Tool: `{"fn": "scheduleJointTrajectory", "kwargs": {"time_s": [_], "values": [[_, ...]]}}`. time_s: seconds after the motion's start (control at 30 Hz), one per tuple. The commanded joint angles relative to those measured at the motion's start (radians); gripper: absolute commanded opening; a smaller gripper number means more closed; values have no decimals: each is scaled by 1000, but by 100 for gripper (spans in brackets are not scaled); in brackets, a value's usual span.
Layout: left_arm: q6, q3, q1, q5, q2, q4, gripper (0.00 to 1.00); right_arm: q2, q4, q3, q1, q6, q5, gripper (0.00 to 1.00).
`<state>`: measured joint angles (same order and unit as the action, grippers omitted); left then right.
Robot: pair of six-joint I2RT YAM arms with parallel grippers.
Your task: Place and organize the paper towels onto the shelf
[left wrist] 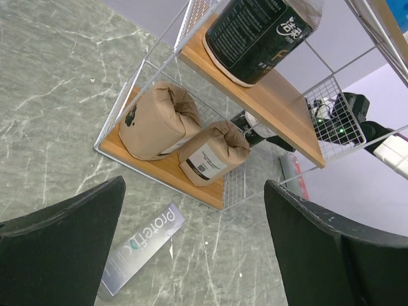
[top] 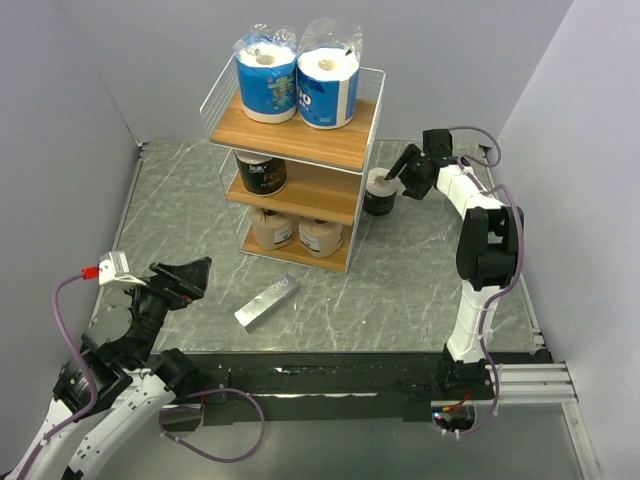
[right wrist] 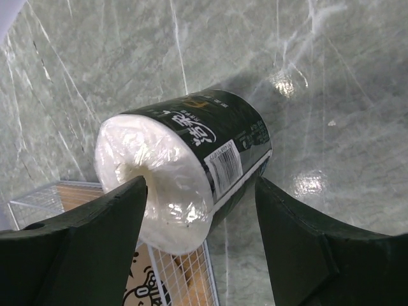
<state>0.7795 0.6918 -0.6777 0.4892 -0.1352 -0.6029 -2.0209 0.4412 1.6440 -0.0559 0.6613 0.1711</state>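
The shelf (top: 305, 143) stands at the table's middle back. Two blue paper towels (top: 266, 78) (top: 327, 85) stand on its top board. One black roll (top: 262, 173) is on the middle board, and two brown rolls (top: 272, 228) (top: 320, 237) are on the bottom board. A second black roll (top: 379, 192) stands on the table just right of the shelf. My right gripper (top: 400, 172) is open, one finger over the hole in this roll's white top, the other outside its right side. My left gripper (top: 186, 277) is open and empty, near front left. It faces the shelf (left wrist: 159, 169).
A flat silver bar (top: 267, 301) lies on the table in front of the shelf, and it also shows in the left wrist view (left wrist: 143, 245). A slim grey and red thing (left wrist: 294, 175) lies far to the right of the shelf. Grey walls close in the table at left, back and right.
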Motion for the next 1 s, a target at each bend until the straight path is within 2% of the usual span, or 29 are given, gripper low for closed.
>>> {"fn": "scheduleJointTrajectory", "kwargs": {"time_s": [0.0,0.23,0.6,0.7,0.8,0.97], "values": [[-14,3,-5,-15,-12,38,96,-1,-64,-3,4,3,25,75],[-13,3,-5,-17,-15,38,96,-19,-70,-7,1,-11,30,67],[-13,3,-3,-14,-14,37,96,-47,-62,-13,-10,-12,10,65],[-11,3,-3,-14,-12,37,96,-39,-61,-23,-12,-17,1,61],[-13,3,-5,-15,-14,38,97,-22,-61,-33,-10,-28,-8,51],[-14,6,-5,-15,-14,37,96,42,-42,-62,-13,-63,-50,42]]}}
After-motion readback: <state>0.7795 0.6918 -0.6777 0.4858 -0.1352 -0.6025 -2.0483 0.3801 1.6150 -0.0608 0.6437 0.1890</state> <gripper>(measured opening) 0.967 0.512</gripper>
